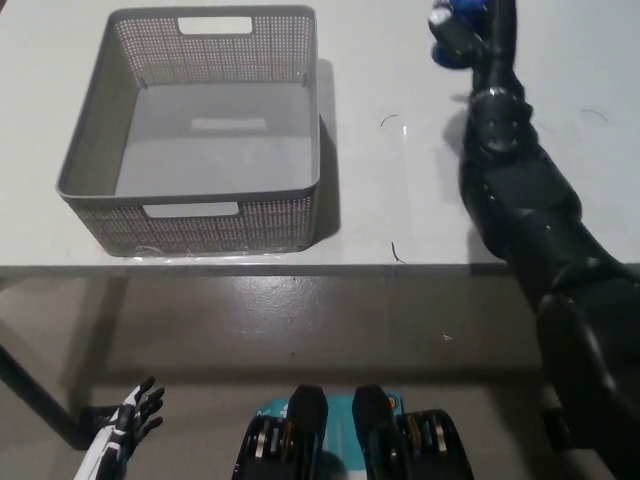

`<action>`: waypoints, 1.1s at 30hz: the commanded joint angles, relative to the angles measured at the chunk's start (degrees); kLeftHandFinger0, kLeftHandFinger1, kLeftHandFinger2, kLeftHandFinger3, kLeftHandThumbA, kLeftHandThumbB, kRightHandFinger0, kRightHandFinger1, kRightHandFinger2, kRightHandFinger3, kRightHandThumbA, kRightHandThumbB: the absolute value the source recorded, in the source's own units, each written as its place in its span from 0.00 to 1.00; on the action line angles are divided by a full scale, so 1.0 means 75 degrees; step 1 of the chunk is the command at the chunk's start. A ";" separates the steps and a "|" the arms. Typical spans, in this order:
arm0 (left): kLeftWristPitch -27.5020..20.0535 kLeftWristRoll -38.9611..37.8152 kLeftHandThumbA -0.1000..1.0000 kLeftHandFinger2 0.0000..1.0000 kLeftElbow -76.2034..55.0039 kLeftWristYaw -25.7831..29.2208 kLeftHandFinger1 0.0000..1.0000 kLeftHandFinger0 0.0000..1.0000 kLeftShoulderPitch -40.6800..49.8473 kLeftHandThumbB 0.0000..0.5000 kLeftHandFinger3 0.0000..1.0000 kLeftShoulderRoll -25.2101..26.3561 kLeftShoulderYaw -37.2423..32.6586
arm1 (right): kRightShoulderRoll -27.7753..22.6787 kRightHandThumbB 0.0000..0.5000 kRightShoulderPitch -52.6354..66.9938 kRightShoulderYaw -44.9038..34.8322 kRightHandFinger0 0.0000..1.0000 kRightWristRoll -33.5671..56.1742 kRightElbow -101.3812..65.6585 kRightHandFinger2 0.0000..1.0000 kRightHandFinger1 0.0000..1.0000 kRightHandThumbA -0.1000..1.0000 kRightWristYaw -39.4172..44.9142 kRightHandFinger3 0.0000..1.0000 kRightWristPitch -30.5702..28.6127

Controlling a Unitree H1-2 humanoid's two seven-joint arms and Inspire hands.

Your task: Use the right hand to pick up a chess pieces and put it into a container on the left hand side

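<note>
Right robot hand [468, 30] raised beside empty basket [88, 150]

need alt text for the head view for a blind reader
The black right hand, raised near the top edge over a white table, is closed around a blue chess piece. An empty grey mesh basket sits on the table to its left. The white left hand rests low at the bottom left, below the table edge, fingers apart.

right arm [520, 200]: black, glossy, segmented | right hand [468, 25]: black | left hand [125, 428]: white, dark fingers
</note>
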 commanded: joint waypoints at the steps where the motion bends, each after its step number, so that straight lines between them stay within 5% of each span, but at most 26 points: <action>1: -0.0178 -0.0073 1.00 1.00 -0.0140 -0.0030 1.00 1.00 -0.0050 0.38 1.00 0.0068 0.0020 | 0.0401 0.31 -0.0924 0.0152 0.00 -0.0130 -0.0463 0.57 0.17 0.00 -0.0013 0.65 -0.0363; 5: -0.0217 -0.0032 1.00 1.00 -0.0072 -0.0019 1.00 1.00 -0.0074 0.42 1.00 0.0083 0.0014 | 0.0810 0.30 -0.1273 0.0338 0.00 -0.0281 -0.0335 0.58 0.17 0.00 -0.0163 0.66 -0.0275; 9: -0.0146 0.0057 1.00 1.00 -0.0101 -0.0006 1.00 1.00 -0.0116 0.42 1.00 0.0105 -0.0023 | 0.1197 0.28 -0.1534 0.0526 0.00 -0.0379 -0.0101 0.69 0.24 0.00 -0.0153 0.73 -0.0198; 15: -0.0095 0.0081 1.00 1.00 -0.0135 -0.0052 1.00 1.00 -0.0152 0.39 1.00 0.0116 -0.0071 | 0.1675 0.27 -0.1658 0.0860 0.00 -0.0572 0.0476 0.66 0.25 0.00 -0.0226 0.70 -0.0217; 19: -0.0117 0.0137 1.00 1.00 -0.0178 -0.0019 1.00 1.00 -0.0162 0.40 1.00 0.0136 -0.0064 | 0.1955 0.29 -0.1633 0.0912 0.00 -0.0510 0.0725 0.61 0.20 0.00 -0.0159 0.60 -0.0052; 24: -0.0022 0.0175 1.00 1.00 -0.0215 -0.0047 1.00 1.00 -0.0228 0.44 1.00 0.0164 -0.0089 | 0.2123 0.27 -0.1626 0.0954 0.00 -0.0496 0.0934 0.73 0.25 0.00 0.0177 0.75 0.0300; 33: -0.0014 0.0190 1.00 1.00 -0.0210 -0.0060 1.00 1.00 -0.0376 0.46 1.00 0.0173 -0.0121 | 0.2109 0.24 -0.1429 0.2172 0.00 -0.1368 0.1182 0.73 0.30 0.00 0.0025 0.82 0.0758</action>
